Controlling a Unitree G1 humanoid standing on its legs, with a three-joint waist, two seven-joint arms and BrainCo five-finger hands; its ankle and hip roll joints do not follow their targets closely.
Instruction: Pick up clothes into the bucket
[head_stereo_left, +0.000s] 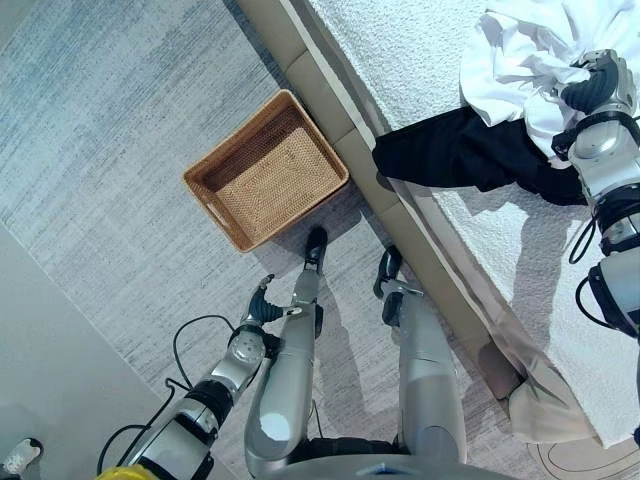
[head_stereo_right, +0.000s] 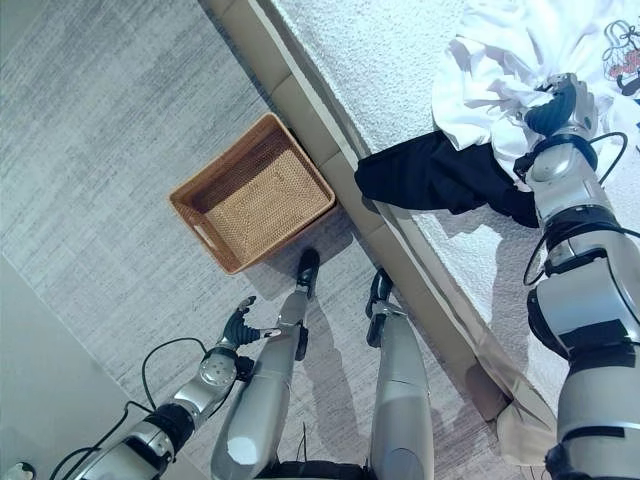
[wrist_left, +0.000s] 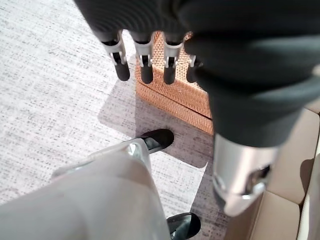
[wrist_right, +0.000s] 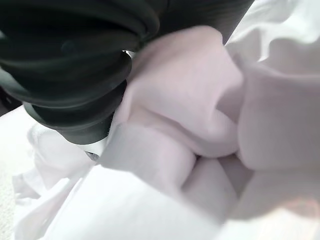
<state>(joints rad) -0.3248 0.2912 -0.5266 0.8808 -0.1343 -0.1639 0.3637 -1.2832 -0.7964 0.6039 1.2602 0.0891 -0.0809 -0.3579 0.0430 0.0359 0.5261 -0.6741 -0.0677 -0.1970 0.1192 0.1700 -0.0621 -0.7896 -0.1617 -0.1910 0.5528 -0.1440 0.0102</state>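
The right hand (head_stereo_right: 556, 106) is pushed into a bunched-up white shirt (head_stereo_left: 520, 55) on the bed (head_stereo_left: 400, 70). The cloth folds up around it, and the fingers are curling closed. It looks like the hand went in deep so it can get a good hold of the soft cloth before lifting.

A black piece of clothing (head_stereo_left: 455, 150) lies just beside the white shirt, touching it, and part of it hangs near the edge of the bed. Both clothes are on the bed, and none are in the basket yet.

The woven basket (head_stereo_left: 215, 205) sits on the grey carpet (head_stereo_left: 110, 120), close to the side of the bed. I think it was put there so clothes can be carried over with a short swing.

The left hand (head_stereo_left: 262, 300) hangs low over the carpet, near the basket, with fingers (wrist_left: 145, 62) straight and loose, holding nothing. It seems to be waiting.
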